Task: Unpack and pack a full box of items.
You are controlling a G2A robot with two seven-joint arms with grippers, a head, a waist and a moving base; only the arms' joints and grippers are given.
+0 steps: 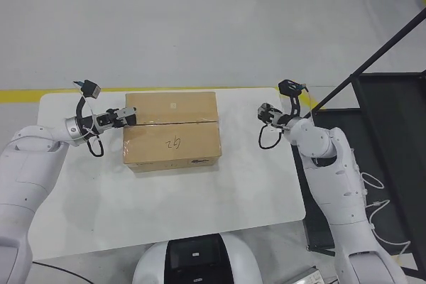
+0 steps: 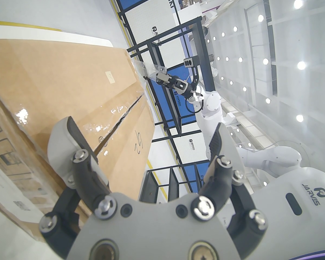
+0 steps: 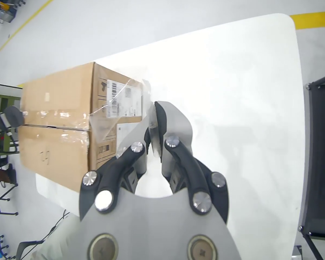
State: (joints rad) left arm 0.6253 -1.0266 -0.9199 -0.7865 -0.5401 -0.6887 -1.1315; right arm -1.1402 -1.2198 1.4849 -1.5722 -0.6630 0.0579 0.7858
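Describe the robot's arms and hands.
The left arm and right arm have glossy white rounded shells with black cables looped at the wrists. The left hand and right hand share a grey plate, black linkages, silver screws and grey fingers with black ribbed pads.

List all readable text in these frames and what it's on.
"G2", handwritten, reading uncertain: on the lid of the cardboard box.
Printed labels with a barcode, on the box end: too small to read.
Small pale sticker on the lid: nothing legible.
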